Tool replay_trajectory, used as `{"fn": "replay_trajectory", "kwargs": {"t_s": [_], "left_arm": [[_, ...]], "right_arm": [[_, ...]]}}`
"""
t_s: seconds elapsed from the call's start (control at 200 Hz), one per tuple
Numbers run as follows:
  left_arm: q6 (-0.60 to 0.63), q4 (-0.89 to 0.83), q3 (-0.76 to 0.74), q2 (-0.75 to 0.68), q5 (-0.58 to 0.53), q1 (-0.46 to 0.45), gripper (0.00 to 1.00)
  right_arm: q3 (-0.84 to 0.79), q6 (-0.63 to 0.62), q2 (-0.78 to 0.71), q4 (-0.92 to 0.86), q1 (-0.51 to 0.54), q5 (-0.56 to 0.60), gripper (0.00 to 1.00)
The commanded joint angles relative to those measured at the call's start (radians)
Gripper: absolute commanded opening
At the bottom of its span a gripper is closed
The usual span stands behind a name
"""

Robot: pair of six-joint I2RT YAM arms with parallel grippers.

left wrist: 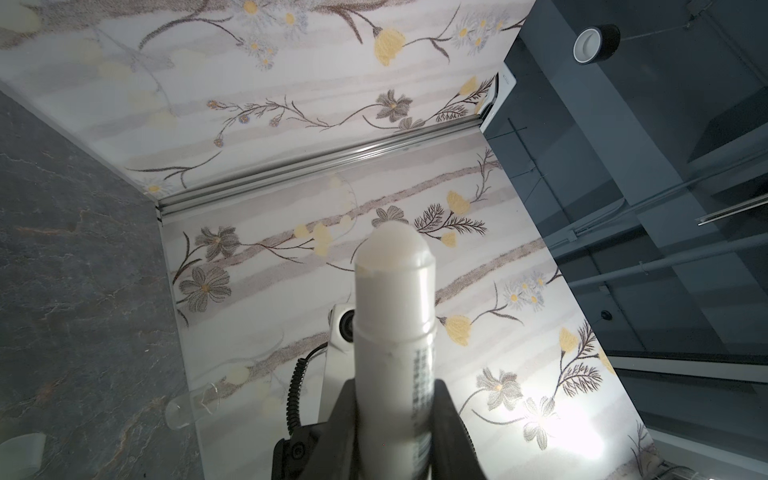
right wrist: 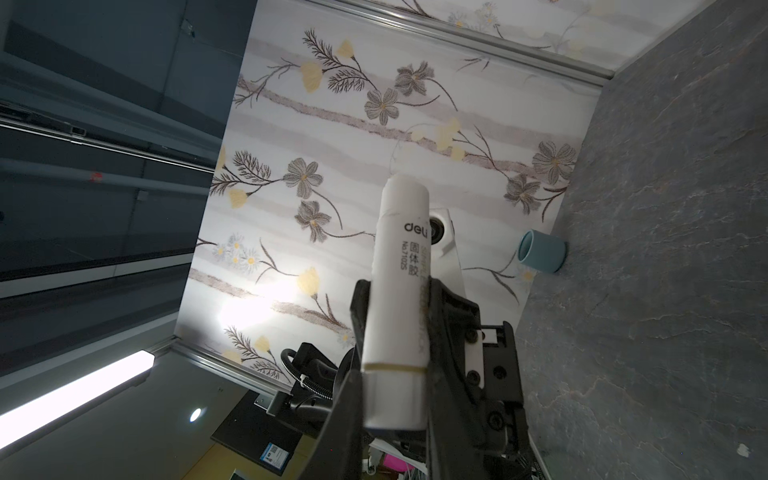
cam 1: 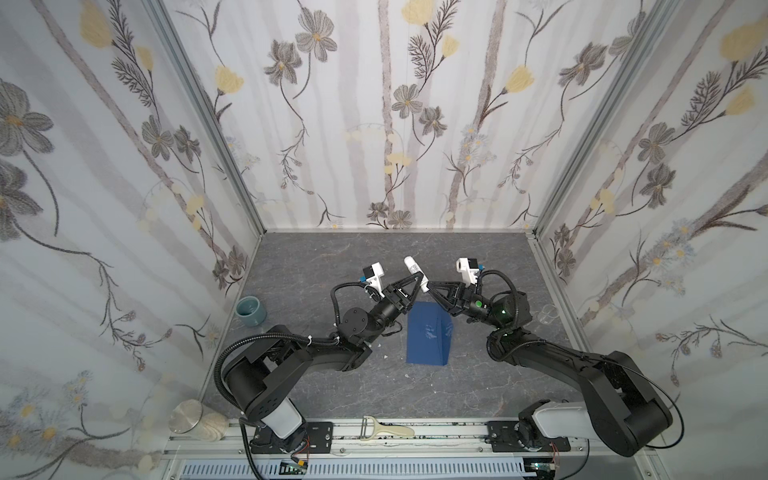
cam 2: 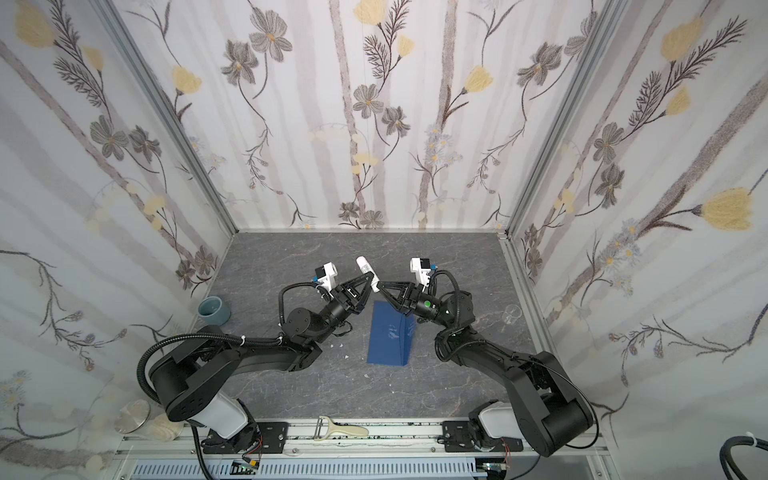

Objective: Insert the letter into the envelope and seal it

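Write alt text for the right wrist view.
A white glue stick is gripped by two claws, the right claw at its base and the left claw higher up, with floral wallpaper behind. A blue cup stands on the grey tabletop near the wall.

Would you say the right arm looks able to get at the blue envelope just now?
Probably not yet: the right gripper is shut on the glue stick, which the left gripper also holds. The envelope lies uncovered close beneath it.
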Motion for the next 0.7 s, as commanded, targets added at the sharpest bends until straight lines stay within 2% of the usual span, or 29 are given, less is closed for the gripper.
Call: {"fn": "replay_trajectory", "kwargs": {"t_s": [0.0, 0.165, 0.315, 0.395, 0.555, 0.695], "left_arm": [[0.002, 0.061, 0.004, 0.003, 0.224, -0.024, 0.0], [0.013, 0.076, 0.004, 0.006, 0.237, -0.027, 0.0], [0.013, 0.082, -0.002, 0.007, 0.23, -0.028, 0.0], [0.007, 0.08, -0.015, 0.003, 0.203, -0.028, 0.0], [-0.018, 0.019, -0.047, -0.03, 0.09, -0.028, 0.0], [0.01, -0.21, -0.038, -0.138, -0.017, -0.026, 0.0]], "right_arm": [[-0.006, 0.174, 0.055, 0.289, -0.004, 0.078, 0.12], [-0.007, 0.285, 0.161, 0.472, -0.003, 0.093, 0.11], [-0.008, 0.293, 0.183, 0.489, -0.003, 0.095, 0.11], [-0.007, 0.283, 0.177, 0.484, -0.003, 0.093, 0.15], [-0.016, 0.172, 0.133, 0.346, -0.009, 0.084, 0.26], [-0.036, -0.014, 0.07, 0.114, -0.017, 0.101, 0.31]]}}
